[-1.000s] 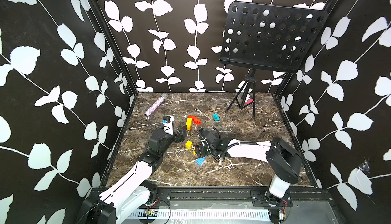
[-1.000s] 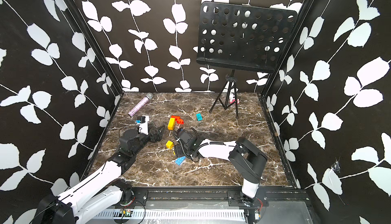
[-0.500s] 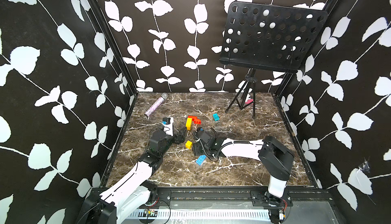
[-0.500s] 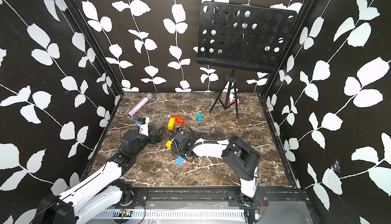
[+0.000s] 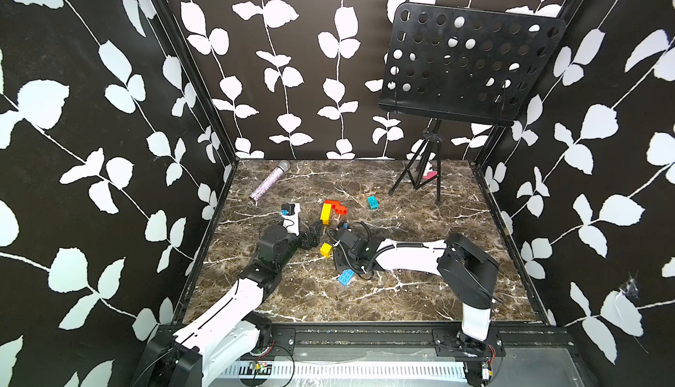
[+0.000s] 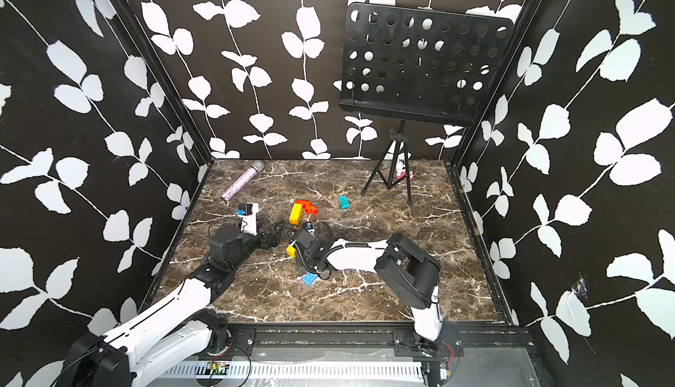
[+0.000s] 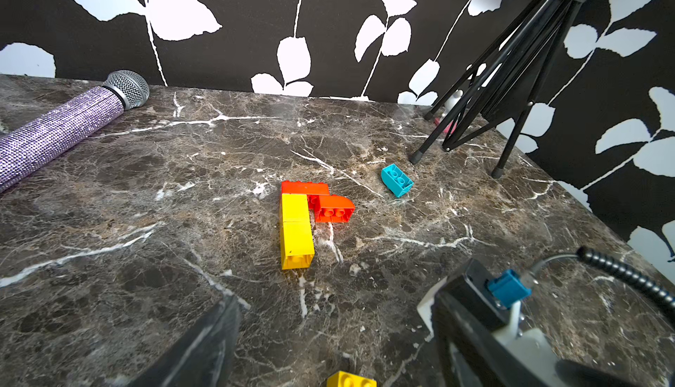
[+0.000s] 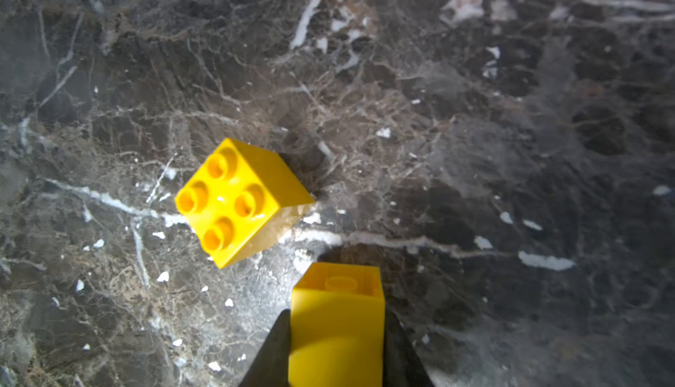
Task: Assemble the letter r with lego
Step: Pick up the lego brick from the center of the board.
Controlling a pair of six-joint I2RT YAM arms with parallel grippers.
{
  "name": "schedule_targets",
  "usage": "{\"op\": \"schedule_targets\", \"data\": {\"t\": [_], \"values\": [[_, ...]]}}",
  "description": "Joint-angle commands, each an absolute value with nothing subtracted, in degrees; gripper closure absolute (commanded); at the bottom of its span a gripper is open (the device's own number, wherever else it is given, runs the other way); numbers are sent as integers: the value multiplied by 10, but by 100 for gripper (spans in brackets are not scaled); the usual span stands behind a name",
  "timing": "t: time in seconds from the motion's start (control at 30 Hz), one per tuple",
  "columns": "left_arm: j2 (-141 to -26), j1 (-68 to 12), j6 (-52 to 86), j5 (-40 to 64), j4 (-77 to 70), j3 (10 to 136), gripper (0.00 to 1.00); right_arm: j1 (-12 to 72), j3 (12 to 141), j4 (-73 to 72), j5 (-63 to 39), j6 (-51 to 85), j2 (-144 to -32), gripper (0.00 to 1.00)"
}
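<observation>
Both wrist views: your right fingers (image 8: pixel 272 356) are clamped on a yellow brick (image 8: pixel 338 315) near the part-built r (image 5: pixel 325 213) of two yellow, two red-orange lying on the tabletop (image 5: pixel 401 305); left fingers (image 7: pixel 204 348) apart, stem probably unfinished.

The marble tabletop (image 5: pixel 401 301) carries lego bricks (image 5: pixel 326 212), microphone (image 5: pixel 268 184), stand (image 5: pixel 433 137).

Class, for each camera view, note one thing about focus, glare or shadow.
Right wrist view: the loose yellow brick is sharp, the held yellow brick soft, with glare on the marble table beside it. Left wrist view: the microphone is crisp, the nearest foreground softer. Both top views: evenly lit, the blue brick small but sharp.
</observation>
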State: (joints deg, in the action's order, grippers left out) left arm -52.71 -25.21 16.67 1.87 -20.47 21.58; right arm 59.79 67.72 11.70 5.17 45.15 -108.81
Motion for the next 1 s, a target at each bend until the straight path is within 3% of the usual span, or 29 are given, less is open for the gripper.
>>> {"op": "schedule_targets", "data": {"t": [0.0, 0.2, 0.43, 0.77, 0.97], "values": [[-526, -252, 142, 21, -214, 213, 16, 570, 654, 118, 40, 439, -1042, 76], [-517, -256, 55, 36, -268, 234, 18, 377, 507, -111, -263, 494, -949, 79], [-546, -341, -167, 143, -390, 247, 16, 266, 518, -44, -383, 361, -830, 79], [-679, -454, -264, 158, -472, 296, 17, 252, 545, -27, -534, 324, -786, 77], [-741, -474, -256, 129, -522, 320, 21, 253, 549, 22, -538, 287, -771, 76]]}}
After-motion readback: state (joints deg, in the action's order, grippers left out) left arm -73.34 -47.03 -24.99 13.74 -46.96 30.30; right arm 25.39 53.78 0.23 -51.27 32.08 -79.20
